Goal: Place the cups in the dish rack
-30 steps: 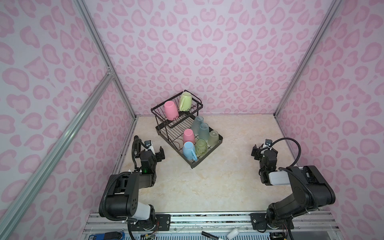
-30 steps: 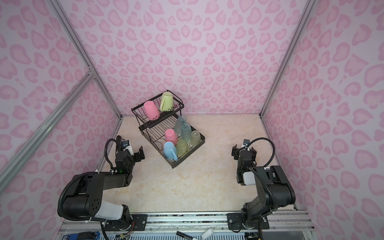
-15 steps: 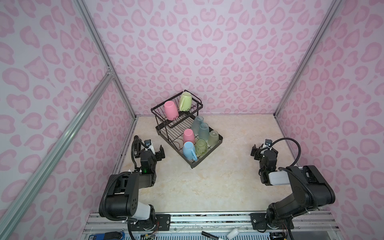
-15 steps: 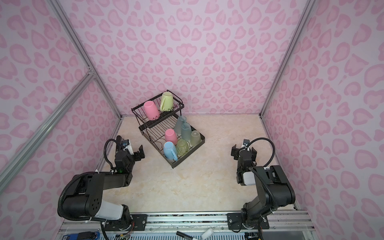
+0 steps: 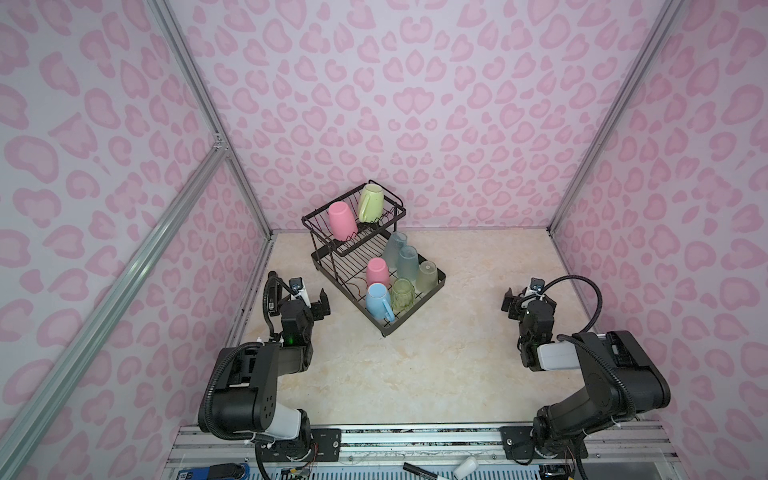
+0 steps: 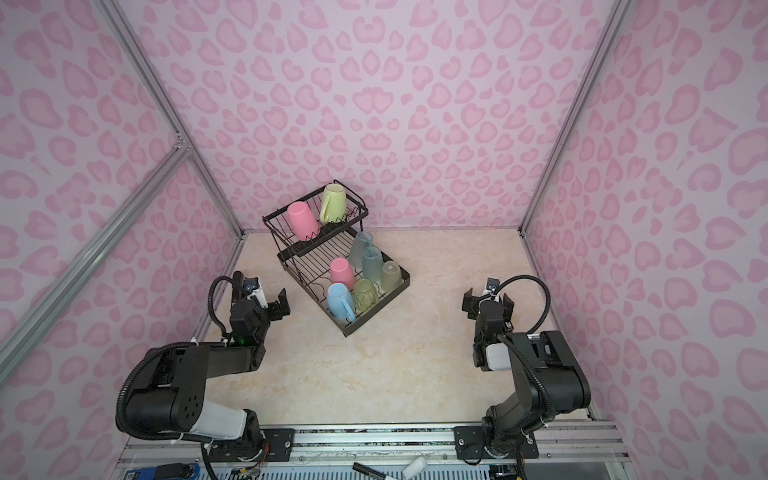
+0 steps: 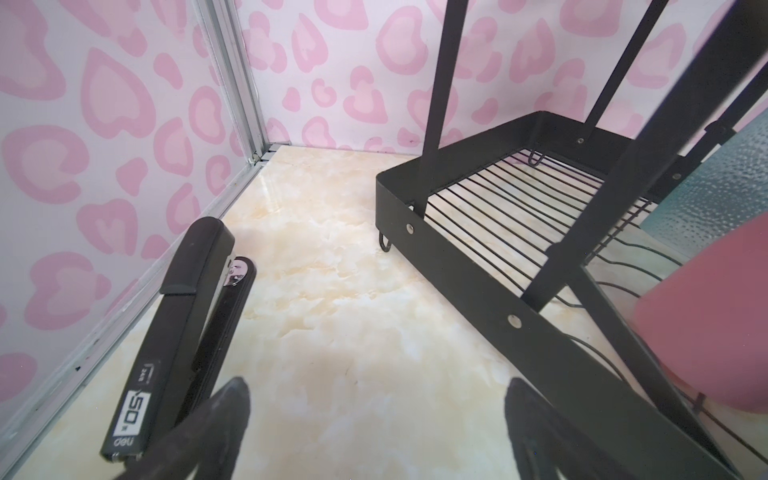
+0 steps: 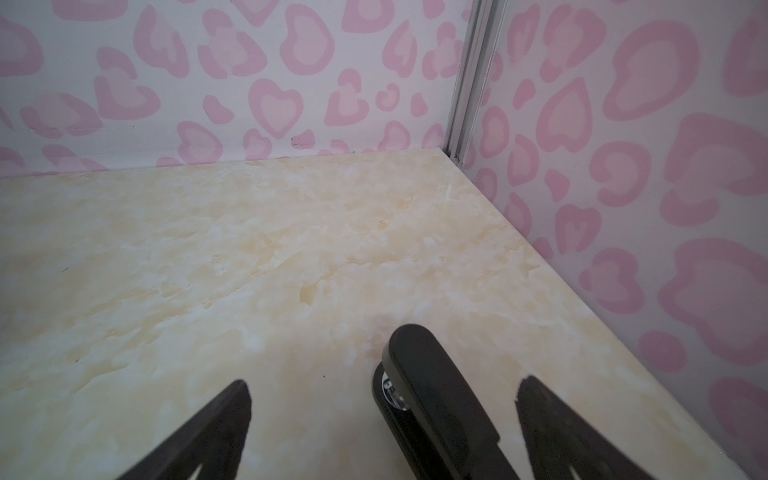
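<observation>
L gripper (image 7: 375, 399): jaws wide apart, empty, just left of black wire two-tier dish rack (image 7: 453, 266). R gripper (image 5: 528, 304): likewise wide, holding nothing, well to the right.

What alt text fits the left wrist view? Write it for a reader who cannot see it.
The black wire dish rack stands on a marble table, a pink cup and a frosted blue-grey tumbler in its lower tray. A black stapler lies on the table near the pink-patterned wall, and the left gripper is open and empty.
</observation>
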Robot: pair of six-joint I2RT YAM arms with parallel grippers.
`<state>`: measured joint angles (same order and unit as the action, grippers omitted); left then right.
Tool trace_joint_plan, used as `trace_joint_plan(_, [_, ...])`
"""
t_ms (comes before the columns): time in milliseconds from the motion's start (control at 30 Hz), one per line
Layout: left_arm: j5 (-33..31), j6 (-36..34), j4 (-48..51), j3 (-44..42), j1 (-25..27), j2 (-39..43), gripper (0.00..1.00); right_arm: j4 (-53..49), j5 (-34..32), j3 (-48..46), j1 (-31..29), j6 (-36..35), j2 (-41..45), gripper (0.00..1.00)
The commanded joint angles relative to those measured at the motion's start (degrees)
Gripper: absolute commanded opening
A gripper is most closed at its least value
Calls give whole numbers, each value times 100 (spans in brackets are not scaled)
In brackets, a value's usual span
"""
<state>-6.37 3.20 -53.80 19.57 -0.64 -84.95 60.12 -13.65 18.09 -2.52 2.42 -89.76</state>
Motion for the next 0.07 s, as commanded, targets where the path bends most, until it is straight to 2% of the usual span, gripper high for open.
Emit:
trace_joint_plan(0, [50,-10,-205,-36,-3,26,97,176,-41,-32,-5,-13,-12,99])
trace_joint_plan(33, [52,-13,-227,-58,2,47,97,181,-41,-33,-10,-12,-19,99])
